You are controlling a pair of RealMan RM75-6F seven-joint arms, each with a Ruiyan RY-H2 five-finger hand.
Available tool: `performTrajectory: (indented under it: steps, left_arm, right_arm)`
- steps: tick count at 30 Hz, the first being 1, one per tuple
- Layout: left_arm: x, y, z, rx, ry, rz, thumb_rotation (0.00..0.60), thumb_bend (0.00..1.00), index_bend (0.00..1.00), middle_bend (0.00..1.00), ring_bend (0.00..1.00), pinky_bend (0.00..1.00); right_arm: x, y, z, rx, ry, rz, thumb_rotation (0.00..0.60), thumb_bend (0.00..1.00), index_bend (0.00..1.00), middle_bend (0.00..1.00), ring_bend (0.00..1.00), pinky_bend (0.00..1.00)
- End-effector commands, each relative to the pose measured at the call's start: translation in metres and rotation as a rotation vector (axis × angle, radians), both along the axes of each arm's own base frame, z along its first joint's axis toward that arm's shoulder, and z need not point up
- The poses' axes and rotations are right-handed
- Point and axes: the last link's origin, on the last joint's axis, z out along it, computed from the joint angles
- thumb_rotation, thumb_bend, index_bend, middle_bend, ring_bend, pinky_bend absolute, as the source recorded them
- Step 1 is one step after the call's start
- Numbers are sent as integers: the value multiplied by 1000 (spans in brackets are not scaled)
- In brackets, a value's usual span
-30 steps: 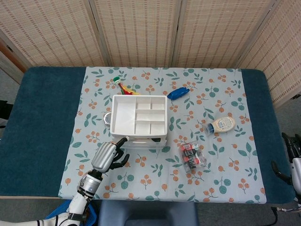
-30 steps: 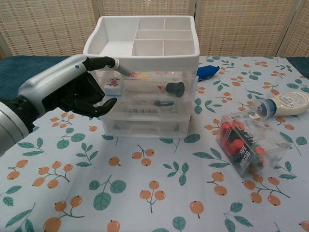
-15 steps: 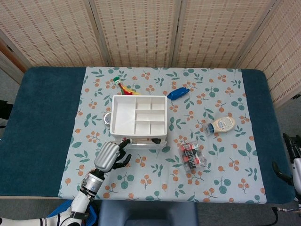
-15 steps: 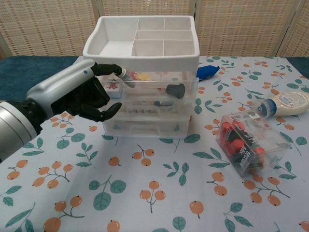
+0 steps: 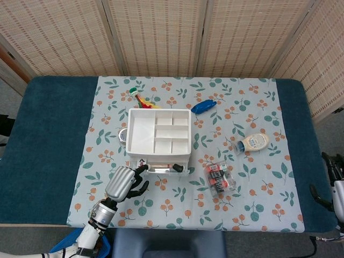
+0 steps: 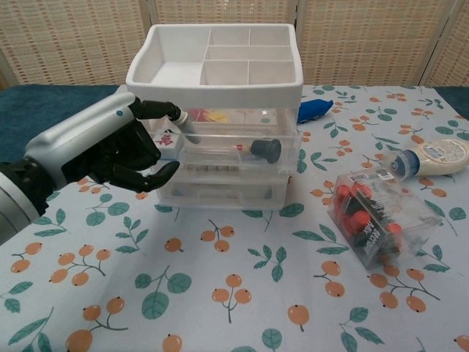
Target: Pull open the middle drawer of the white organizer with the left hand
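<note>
The middle drawer [image 6: 238,152] of the white organizer [image 6: 220,81], at centre frame in the chest view, now juts forward from the stack. Half a second ago its front already stood out a little from the drawers above and below, so the pull has begun, though the drawer is only partly out.

The left hand [image 6: 124,150], at the left of the chest view, has an upper finger hooked at the drawer's left front corner and a lower finger curled below it; it grips the drawer rather than hanging wide. It has drawn back toward the lower left since a second ago. By my judgement, more travel the same way finishes the task.

The right hand [image 5: 333,185] shows only at the right edge of the head view; I cannot tell its state.

On the floral table [image 6: 220,293], a clear box of red-capped items [image 6: 374,216] lies right of the organizer.
</note>
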Motion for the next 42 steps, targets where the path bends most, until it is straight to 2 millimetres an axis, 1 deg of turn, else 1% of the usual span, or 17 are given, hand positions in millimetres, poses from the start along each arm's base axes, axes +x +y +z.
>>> performTrajectory:
  steps: [1, 5, 28, 31, 33, 36, 38, 39, 42]
  left_arm:
    - [-1, -5, 1, -4, -5, 2, 600, 432, 373, 1000, 1000, 1000]
    - [-2, -10, 1, -9, 1, -1, 600, 432, 374, 1000, 1000, 1000]
    - [-2, -26, 2, -12, 3, 4, 600, 432, 384, 1000, 1000, 1000]
    - [-2, -27, 3, -11, -3, 7, 600, 432, 418, 1000, 1000, 1000]
    - [-2, -28, 2, -13, -3, 7, 600, 432, 419, 1000, 1000, 1000]
    - [-2, -30, 2, -14, 0, 6, 600, 432, 366, 1000, 1000, 1000]
    - [-2, -31, 2, -16, -1, 6, 600, 432, 289, 1000, 1000, 1000]
    - [-2, -31, 3, -16, -2, 6, 600, 432, 274, 1000, 1000, 1000]
    - [-3, -33, 4, -20, 4, 10, 600, 432, 176, 998, 1000, 1000]
  right_arm:
    - [0, 0, 0, -1, -2, -1, 600, 366, 0, 148, 73, 145]
    - [0, 1, -1, 2, -4, -1, 600, 366, 0, 148, 73, 145]
    - [-1, 3, -1, 6, -7, 4, 600, 366, 0, 149, 73, 145]
    - [-1, 3, -1, 5, -7, 6, 600, 366, 0, 149, 73, 145]
    - [-1, 3, -1, 5, -6, 6, 600, 366, 0, 149, 73, 145]
    - [-1, 3, -1, 5, -6, 7, 600, 366, 0, 149, 73, 145]
    - [-1, 3, -1, 5, -5, 8, 600, 366, 0, 149, 73, 145]
    - [-1, 3, -1, 5, -5, 9, 600, 366, 0, 149, 73, 145]
    - [-1, 2, -1, 7, -6, 10, 600, 367, 0, 149, 73, 145]
